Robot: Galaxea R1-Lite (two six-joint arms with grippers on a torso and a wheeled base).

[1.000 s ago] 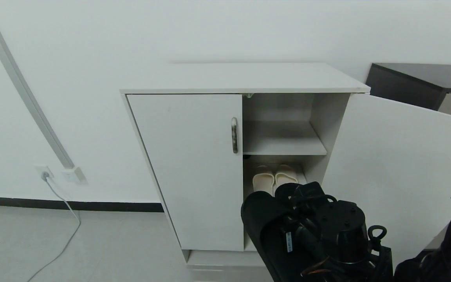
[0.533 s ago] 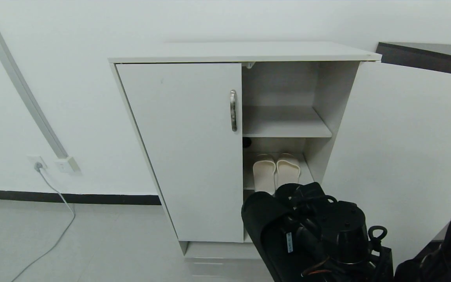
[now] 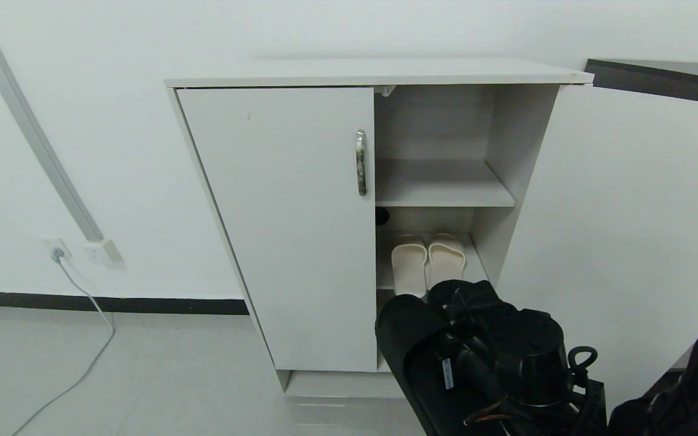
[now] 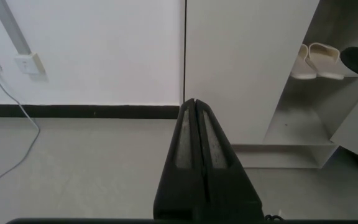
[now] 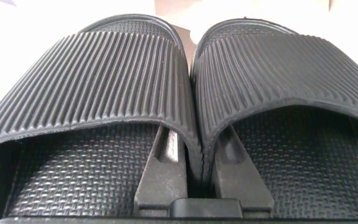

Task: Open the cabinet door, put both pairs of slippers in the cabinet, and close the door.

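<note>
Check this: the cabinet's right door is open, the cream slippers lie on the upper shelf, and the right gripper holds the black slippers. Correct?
Not quite. The head view shows the cream slippers on the shelf below the upper shelf. The rest stands: the right door is open, the right gripper holds the black slippers.

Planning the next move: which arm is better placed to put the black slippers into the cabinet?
Right. The right gripper clamps the black slippers before the open compartment. The left gripper is shut, empty, and faces the closed door.
</note>
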